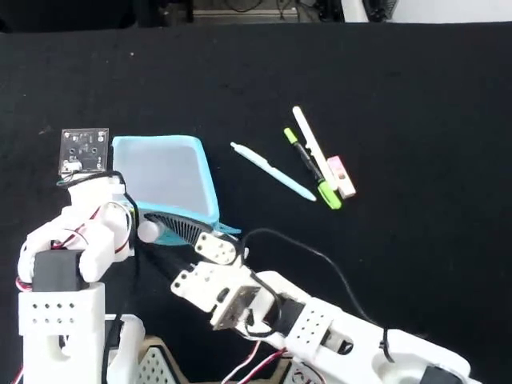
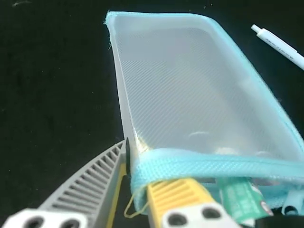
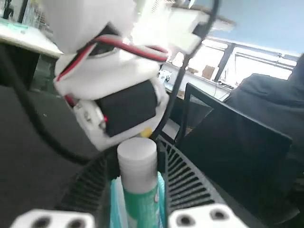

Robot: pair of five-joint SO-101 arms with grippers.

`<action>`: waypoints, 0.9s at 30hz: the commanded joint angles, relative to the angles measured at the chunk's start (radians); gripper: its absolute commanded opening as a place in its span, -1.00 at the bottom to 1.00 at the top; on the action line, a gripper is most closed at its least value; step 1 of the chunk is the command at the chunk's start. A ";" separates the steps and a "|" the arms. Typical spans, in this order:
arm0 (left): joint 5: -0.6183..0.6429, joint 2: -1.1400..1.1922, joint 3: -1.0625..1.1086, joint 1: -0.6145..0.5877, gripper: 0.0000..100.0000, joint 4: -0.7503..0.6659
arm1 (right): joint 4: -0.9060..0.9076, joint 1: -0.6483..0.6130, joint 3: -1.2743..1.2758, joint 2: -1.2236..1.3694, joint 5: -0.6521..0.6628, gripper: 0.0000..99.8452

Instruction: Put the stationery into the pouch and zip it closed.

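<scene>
A translucent pouch (image 1: 160,172) with teal edging lies at the left of the black table. My left gripper (image 1: 134,210) is shut on the pouch's near corner, its grey and yellow fingers (image 2: 99,183) pinching the teal zip edge (image 2: 199,164). My right gripper (image 1: 164,230) is shut on a green glue stick (image 3: 138,190) with a white cap (image 1: 148,232), held at the pouch's near open end. The stick's green body (image 2: 242,202) shows beside the teal edge. A light blue pen (image 1: 272,170), a green highlighter (image 1: 312,168), a white pen (image 1: 314,144) and a pink eraser (image 1: 340,174) lie to the right.
The square circuit board of the left arm's wrist camera shows just left of the pouch. The left arm's white body (image 3: 109,90) stands close in front of the right gripper. Open black table (image 1: 400,80) stretches behind and to the right of the stationery.
</scene>
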 commanded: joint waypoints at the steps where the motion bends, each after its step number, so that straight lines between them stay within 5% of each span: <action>1: -0.003 -0.008 -0.067 0.016 -0.94 0.000 | 0.063 -0.023 0.019 0.015 0.038 -0.98; 13: -0.003 -0.005 -0.067 0.016 -0.94 0.000 | 0.075 0.005 0.008 0.015 0.038 -0.98; 19: -0.003 -0.003 -0.067 0.016 -0.94 0.000 | 0.284 -0.002 -0.064 0.015 0.037 -0.97; 27: -0.003 -0.003 -0.067 0.016 -0.94 0.000 | 0.319 -0.002 -0.079 0.015 0.037 -0.85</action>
